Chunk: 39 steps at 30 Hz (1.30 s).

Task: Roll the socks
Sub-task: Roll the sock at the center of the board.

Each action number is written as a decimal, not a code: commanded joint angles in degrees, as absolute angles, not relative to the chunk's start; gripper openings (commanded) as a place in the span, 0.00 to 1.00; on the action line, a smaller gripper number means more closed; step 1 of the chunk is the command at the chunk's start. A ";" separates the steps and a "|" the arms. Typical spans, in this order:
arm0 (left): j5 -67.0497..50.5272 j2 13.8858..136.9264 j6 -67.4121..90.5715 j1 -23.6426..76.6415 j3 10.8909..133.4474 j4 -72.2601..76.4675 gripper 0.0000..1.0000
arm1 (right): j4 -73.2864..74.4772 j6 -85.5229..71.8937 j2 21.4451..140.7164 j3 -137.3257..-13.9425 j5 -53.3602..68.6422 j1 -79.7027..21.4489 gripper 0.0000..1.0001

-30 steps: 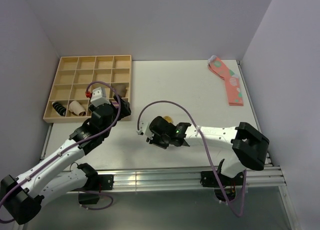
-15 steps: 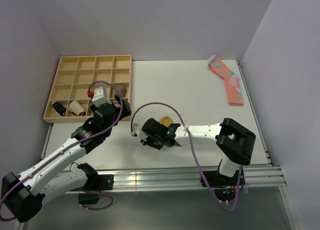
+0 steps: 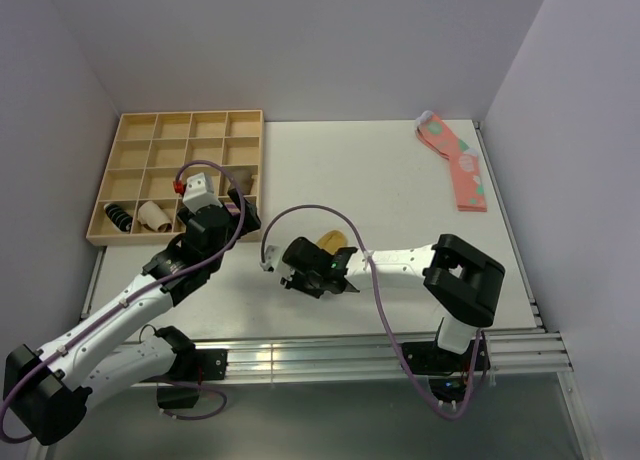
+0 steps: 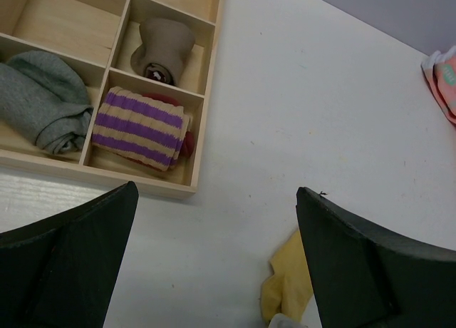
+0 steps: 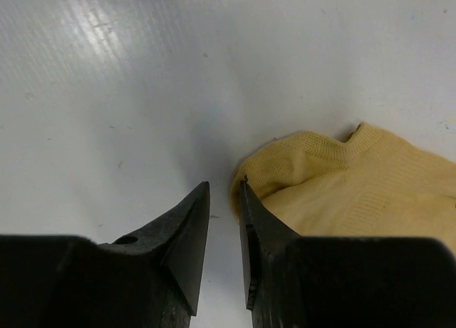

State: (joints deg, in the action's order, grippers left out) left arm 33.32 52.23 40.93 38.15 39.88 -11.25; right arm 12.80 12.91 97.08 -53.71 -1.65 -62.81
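Toward the middle of the worktop's near edge, my 2 right fingers are all but pressed together, tips down at the hem of the yellow socks, which lie crumpled just beyond. My left fingers hang spread wide, holding nothing, over the left side. A wooden tray fills the far-left corner, and pink spotted socks lie at the far-right.
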 commanded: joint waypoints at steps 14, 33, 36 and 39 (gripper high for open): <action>31.82 54.14 38.67 37.27 41.22 -7.65 1.00 | 8.97 12.48 93.69 -55.02 -7.56 -60.73 0.34; 30.85 55.72 38.06 36.48 41.66 -7.47 1.00 | 11.51 11.69 97.12 -56.16 -6.95 -60.21 0.38; 30.59 55.90 37.88 36.30 41.49 -7.03 0.99 | 11.95 11.51 97.91 -56.34 -6.51 -59.77 0.38; 30.41 56.07 37.79 35.95 41.22 -6.86 1.00 | 12.57 11.25 98.70 -56.78 -5.54 -59.15 0.39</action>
